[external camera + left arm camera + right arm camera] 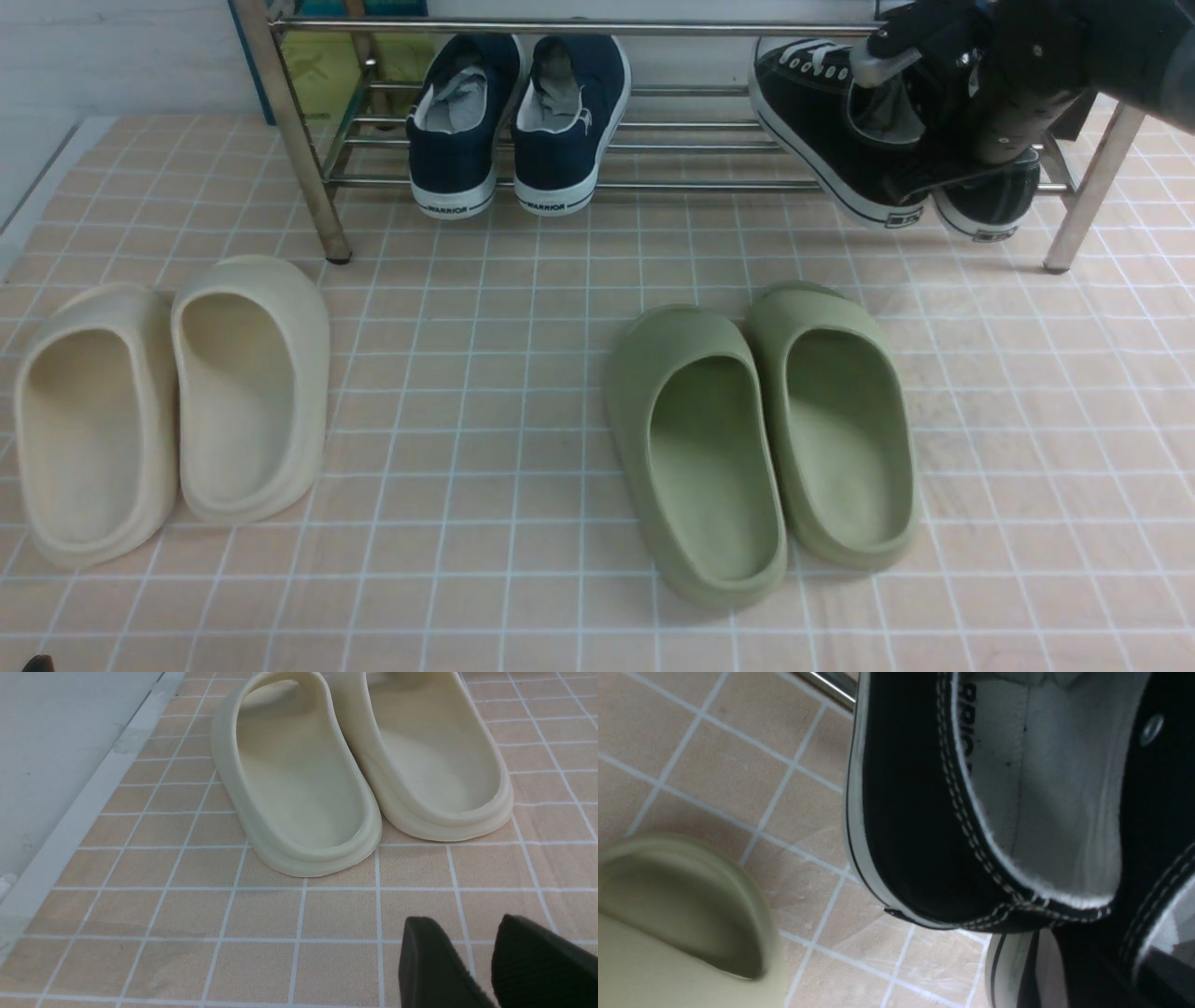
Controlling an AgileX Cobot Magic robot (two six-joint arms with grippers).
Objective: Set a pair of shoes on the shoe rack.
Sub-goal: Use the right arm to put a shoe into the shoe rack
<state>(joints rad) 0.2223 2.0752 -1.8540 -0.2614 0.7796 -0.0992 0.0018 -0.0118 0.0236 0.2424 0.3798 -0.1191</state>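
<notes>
The pair of shoes, two black canvas sneakers with white-edged soles, is at the right end of the shoe rack. The left sneaker and right sneaker point toes-in, tilted, heels hanging past the front rod. My right gripper reaches down from the top right and is shut on their inner collars; its fingertips are hidden inside. The right wrist view shows one sneaker's heel and grey lining close up. My left gripper hovers open above bare tiles, with nothing between its fingers.
Navy WARRIOR sneakers sit on the rack's left half. Green slides lie on the floor before the rack, right of centre. Cream slides lie at the left, just beyond my left gripper. The rack's right leg stands beside the held sneakers.
</notes>
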